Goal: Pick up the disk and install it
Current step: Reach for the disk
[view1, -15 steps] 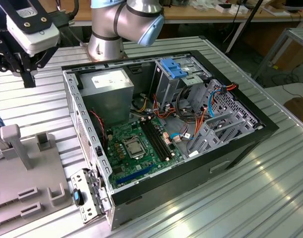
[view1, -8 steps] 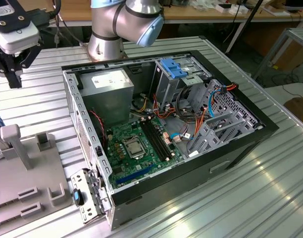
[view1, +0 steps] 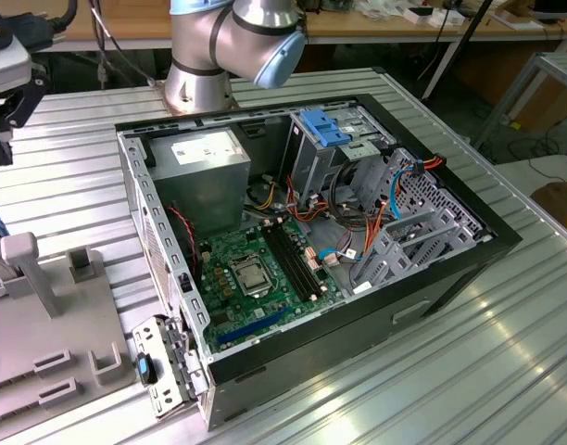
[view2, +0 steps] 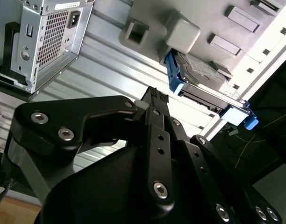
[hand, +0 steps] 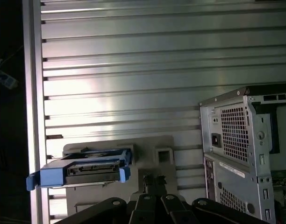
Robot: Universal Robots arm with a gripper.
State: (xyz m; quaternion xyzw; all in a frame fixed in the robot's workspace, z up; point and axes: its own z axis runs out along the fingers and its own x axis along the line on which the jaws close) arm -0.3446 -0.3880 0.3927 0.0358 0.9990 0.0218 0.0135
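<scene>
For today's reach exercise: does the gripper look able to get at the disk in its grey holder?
Probably yes: the disk stands exposed in the grey holder, nothing lies over it, and the gripper hangs close by, not touching it.

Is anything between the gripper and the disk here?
Nothing visible does. The gripper hangs apart from the disk, which sits in a grey holder; between them in the first wrist view lies only bare holder surface.

Ribbed aluminium tabletop (view1: 515,371) with bright glare, long wooden workbench (view1: 126,23) along the back.
</scene>
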